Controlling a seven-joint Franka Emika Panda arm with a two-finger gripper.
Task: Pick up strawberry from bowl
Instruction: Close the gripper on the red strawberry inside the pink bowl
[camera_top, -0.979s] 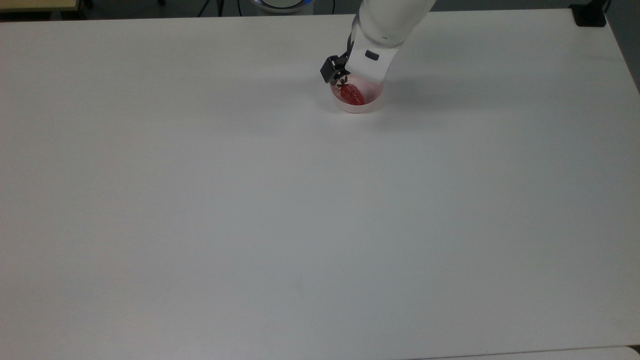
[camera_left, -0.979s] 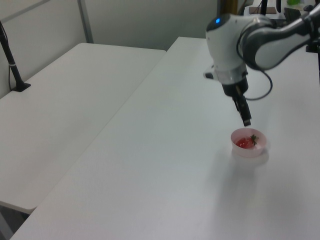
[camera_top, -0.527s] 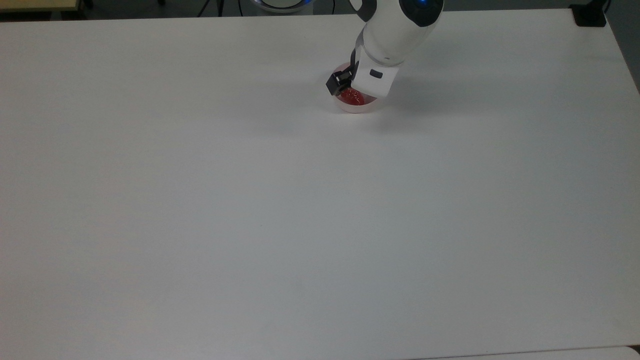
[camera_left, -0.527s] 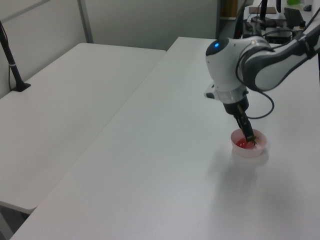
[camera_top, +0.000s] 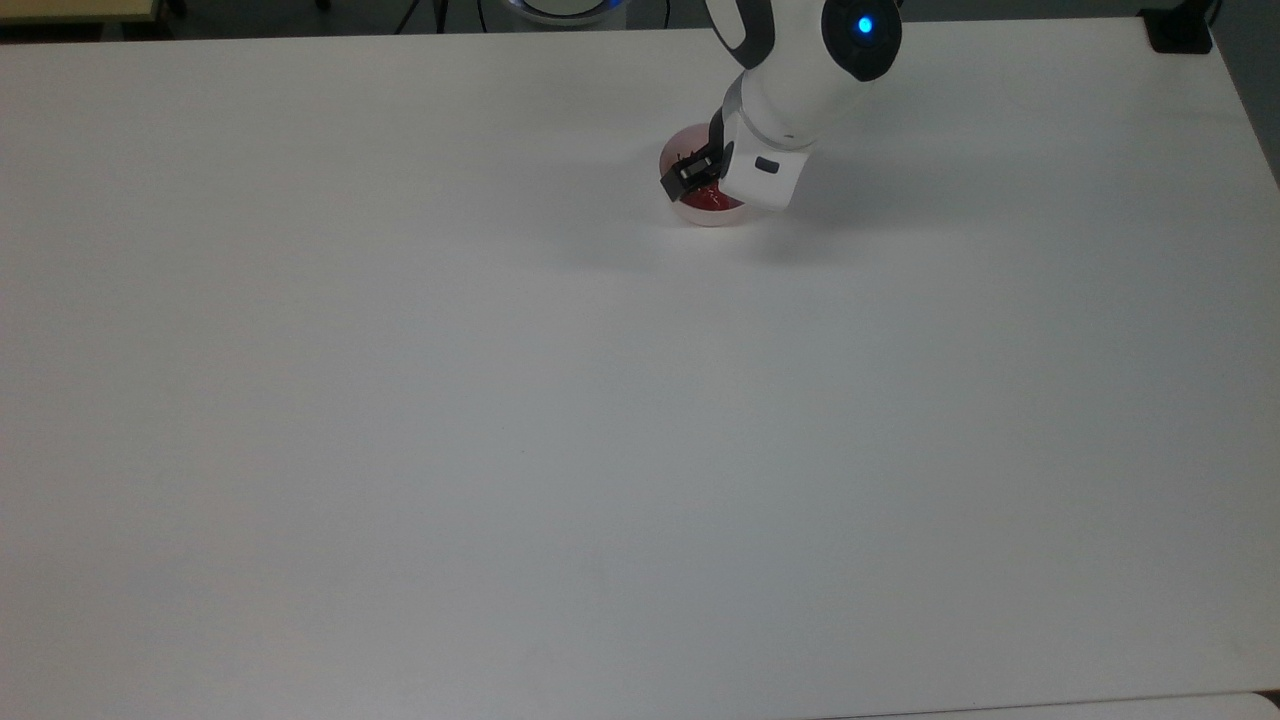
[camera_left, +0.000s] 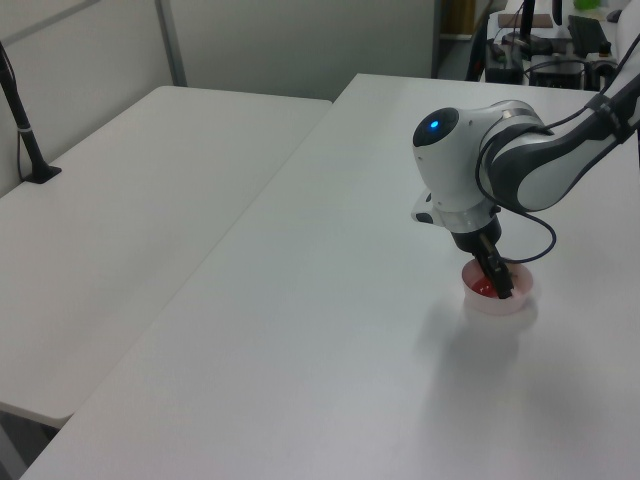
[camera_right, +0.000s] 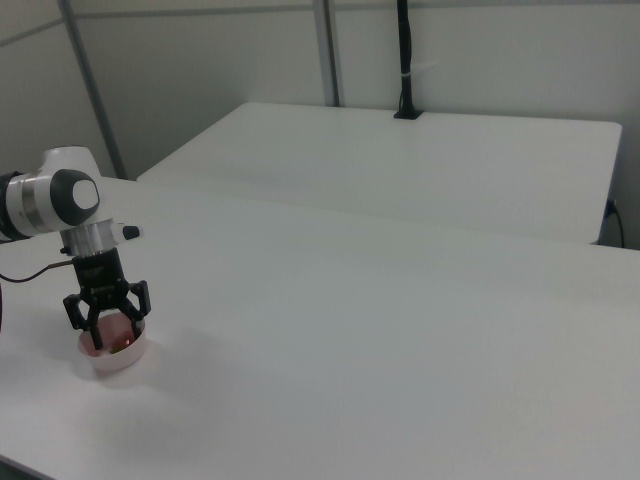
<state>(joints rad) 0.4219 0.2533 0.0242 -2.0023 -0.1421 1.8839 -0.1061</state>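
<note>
top view, pincer: the pincer is down inside the bowl, with the white wrist body covering most of it from above.
top view, strawberry: a bit of red strawberry peeks out right below the pincer's black finger, inside the bowl rim.
top view, worktop: the white worktop spreads out bare in front of the pincer.
left view, pincer: the pincer pokes into the pink bowl at a slant, its dark finger lying right over the fruit.
left view, strawberry: the strawberry is just beside the finger, sitting low in the bowl.
right view, pincer: best angle for this one. The pincer has its fingers spread wide, one on each side, reaching down to the bowl.
right view, strawberry: the strawberry sits between the spread fingers, inside the bowl.
progress: my guess is the reach and descent are done and the pincer is lined up, but nothing's gripped yet.
left to do: close on the strawberry, then lift it clear of the bowl. The bowl looks light, so it might shift or come up along with it.
</note>
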